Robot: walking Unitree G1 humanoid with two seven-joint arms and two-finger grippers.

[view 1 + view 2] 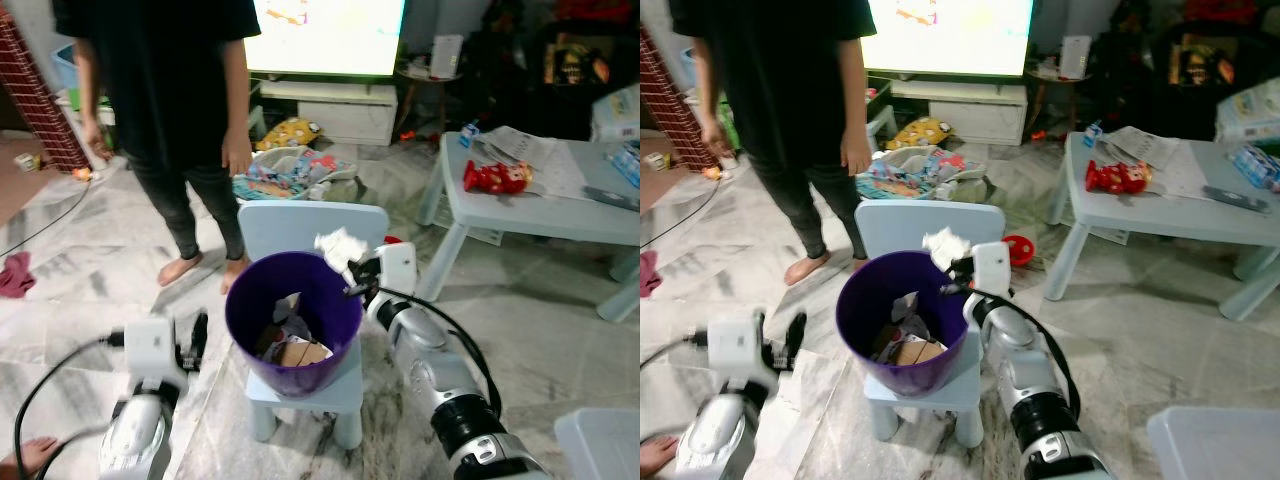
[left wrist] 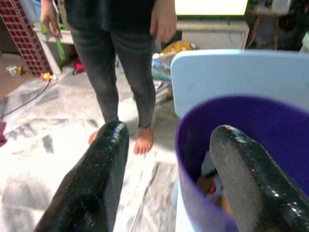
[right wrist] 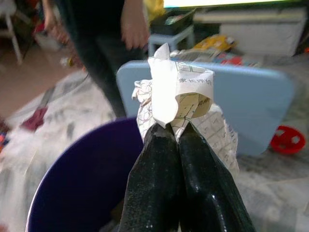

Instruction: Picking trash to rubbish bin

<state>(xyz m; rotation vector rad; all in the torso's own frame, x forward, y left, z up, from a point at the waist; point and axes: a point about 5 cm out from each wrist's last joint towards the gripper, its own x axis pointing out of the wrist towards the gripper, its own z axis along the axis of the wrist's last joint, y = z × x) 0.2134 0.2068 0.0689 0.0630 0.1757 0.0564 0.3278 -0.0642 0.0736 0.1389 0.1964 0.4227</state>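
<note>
Right, the right gripper (image 3: 171, 128) has its fingers clamped on a crumpled paper (image 3: 181, 94) just over the purple bin's (image 1: 245, 315) far rim; nudging it inward before letting go should keep it from landing on the blue chair (image 1: 300, 225). The left gripper (image 2: 169, 145), fingers apart, idles beside the bin. What lies deep in the bin is hard to make out.

head stereo pair looks forward and down, both catching the purple bin (image 1: 293, 318) on the blue chair (image 1: 930, 228) | wrist cams sit close, looking along their fingers at that bin
</note>
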